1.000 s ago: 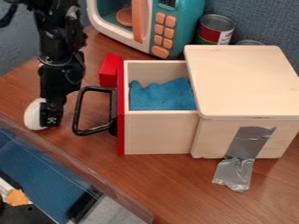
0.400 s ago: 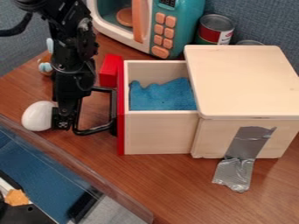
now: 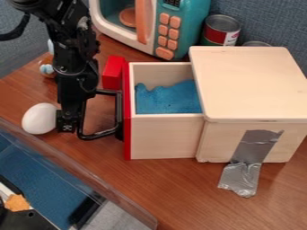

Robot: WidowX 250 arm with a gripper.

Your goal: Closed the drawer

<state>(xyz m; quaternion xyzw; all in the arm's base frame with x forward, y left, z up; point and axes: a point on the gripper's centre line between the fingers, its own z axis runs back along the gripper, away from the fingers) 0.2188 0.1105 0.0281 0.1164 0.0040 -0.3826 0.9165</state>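
Observation:
The gripper (image 3: pixel 68 122) hangs low at the left, against the outer left side of the drawer's black handle (image 3: pixel 102 134). Whether its fingers are apart I cannot tell. Pulled out to the left of its wooden box (image 3: pixel 249 85), the drawer (image 3: pixel 165 137) has a red front (image 3: pixel 126 139) and a blue cloth (image 3: pixel 167 99) inside. Part of the handle is hidden behind the gripper.
A white egg-shaped object (image 3: pixel 39 118) lies just left of the gripper. Behind the drawer are a red block (image 3: pixel 112 72), a teal toy microwave (image 3: pixel 186 27) and a can (image 3: pixel 221 30). Grey tape (image 3: pixel 241 177) runs from box to table (image 3: pixel 162 188).
The gripper has moved right, up against the handle. The drawer's red front and handle have shifted slightly right, towards the box.

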